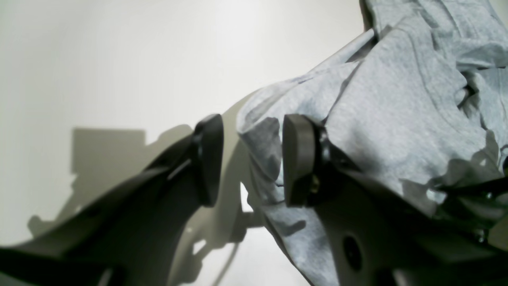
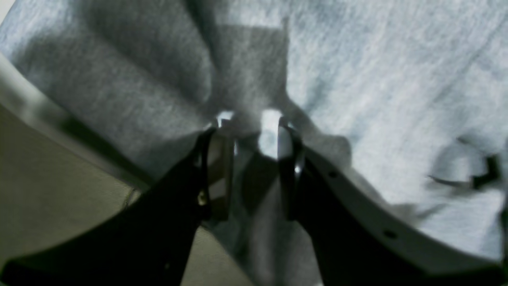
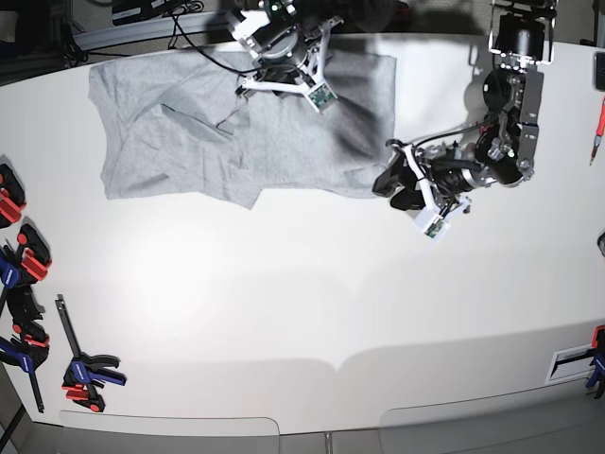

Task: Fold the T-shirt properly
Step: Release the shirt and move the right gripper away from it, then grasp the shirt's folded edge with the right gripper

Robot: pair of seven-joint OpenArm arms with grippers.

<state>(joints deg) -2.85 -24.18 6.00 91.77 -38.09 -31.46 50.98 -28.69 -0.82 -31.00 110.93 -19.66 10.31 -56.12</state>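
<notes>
The light grey T-shirt lies spread and creased at the back left of the white table. At the shirt's right lower corner, my left gripper is open. In the left wrist view its fingers stand apart, with the T-shirt's corner lying on the table below them. My right gripper is above the shirt's upper middle. In the right wrist view this gripper is part open over a bunched ridge of the T-shirt, and creases run beneath its jaws.
Several red, black and blue clamps lie along the table's left edge, one more clamp at the front left. A red tool sits at the right edge. Cables run behind the table's back edge.
</notes>
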